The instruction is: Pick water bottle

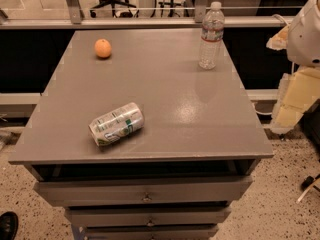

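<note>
The water bottle (211, 35) is a tall clear ribbed bottle with a white cap and a white-and-red label band. It stands upright at the far right of the grey table top (165, 99). My arm's white housing (306, 31) shows at the right edge of the view. My gripper (296, 98) hangs below it, off the table's right side, to the right of and nearer than the bottle, well apart from it. Nothing is seen held in it.
A silver-and-green drink can (116, 124) lies on its side near the front left of the table. An orange (103, 48) sits at the far left. Drawers (146, 191) are below the front edge. A rail (150, 21) and chairs stand behind.
</note>
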You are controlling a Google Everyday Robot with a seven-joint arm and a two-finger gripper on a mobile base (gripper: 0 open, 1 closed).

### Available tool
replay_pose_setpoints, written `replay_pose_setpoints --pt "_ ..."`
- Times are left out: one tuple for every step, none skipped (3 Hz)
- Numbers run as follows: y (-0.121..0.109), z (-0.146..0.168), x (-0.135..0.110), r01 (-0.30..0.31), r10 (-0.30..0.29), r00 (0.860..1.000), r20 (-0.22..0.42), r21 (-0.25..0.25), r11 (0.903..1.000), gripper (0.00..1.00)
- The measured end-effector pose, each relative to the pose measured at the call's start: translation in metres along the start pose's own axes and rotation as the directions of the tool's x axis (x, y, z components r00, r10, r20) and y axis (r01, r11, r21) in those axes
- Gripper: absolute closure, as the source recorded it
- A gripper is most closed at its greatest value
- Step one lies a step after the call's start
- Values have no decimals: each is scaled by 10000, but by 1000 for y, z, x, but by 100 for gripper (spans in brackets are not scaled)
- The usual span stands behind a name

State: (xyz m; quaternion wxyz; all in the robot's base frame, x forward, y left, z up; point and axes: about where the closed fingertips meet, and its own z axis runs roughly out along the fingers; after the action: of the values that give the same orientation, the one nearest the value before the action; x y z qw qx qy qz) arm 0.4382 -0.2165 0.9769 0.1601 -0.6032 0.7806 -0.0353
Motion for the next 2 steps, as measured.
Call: replay_pose_setpoints --pt "0 0 0 0 0 10000 1 2 10000 0" --pt "-10 6 -3 -61 57 9984 558 74 10000 0"
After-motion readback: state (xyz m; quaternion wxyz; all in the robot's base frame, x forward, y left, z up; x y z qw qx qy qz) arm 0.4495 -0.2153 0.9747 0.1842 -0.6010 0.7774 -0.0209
